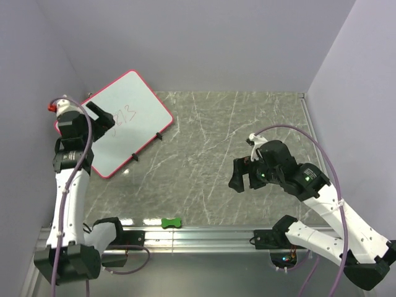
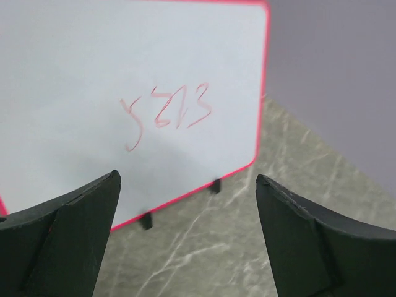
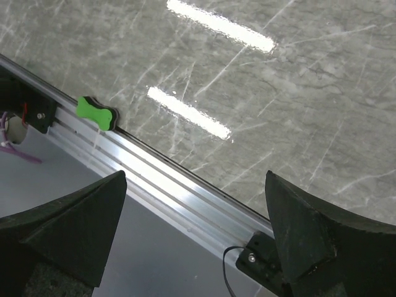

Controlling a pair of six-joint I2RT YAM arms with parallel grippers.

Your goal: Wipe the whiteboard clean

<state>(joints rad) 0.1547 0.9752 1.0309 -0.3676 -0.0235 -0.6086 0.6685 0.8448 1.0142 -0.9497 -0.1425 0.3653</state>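
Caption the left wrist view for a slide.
Open left gripper hovers over the whiteboard, with red scribbles not yet erased from its face.

The left arm [image 1: 67, 192] rises from its base at the 7 o'clock corner of the top view, running almost straight toward 12 o'clock. Its wrist bends so that the left gripper [image 1: 101, 116] points toward 2 o'clock. In its wrist view the two dark fingers [image 2: 74, 235] stand spread wide. The right arm [image 1: 334, 210] stretches from the 5 o'clock corner toward 10 o'clock. The right gripper [image 1: 241, 176] faces 9 o'clock and tilts downward, its fingers [image 3: 309, 229] likewise parted wide.
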